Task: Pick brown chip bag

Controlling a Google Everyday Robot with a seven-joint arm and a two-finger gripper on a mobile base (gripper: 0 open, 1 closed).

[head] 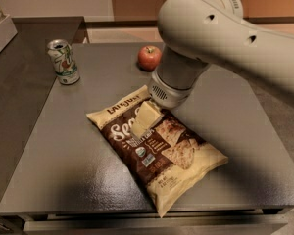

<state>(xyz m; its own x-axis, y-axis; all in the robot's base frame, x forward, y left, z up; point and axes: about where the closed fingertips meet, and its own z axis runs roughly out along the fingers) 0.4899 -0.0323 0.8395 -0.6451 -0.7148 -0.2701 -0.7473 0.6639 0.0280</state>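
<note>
The brown chip bag (159, 153) lies flat on the dark table (63, 151), slanting from upper left to lower right. It has a dark brown centre, cream-yellow edges and white "Sea Salt" lettering. My gripper (145, 119) reaches down from the big cream arm (225, 38) and sits right at the bag's upper part, over the lettering. Its tip hides part of the print.
A green and white soda can (63, 61) stands upright at the table's back left. A red apple (149, 58) sits at the back, just left of the arm. A second counter (19, 82) adjoins on the left. The table's front edge runs just below the bag.
</note>
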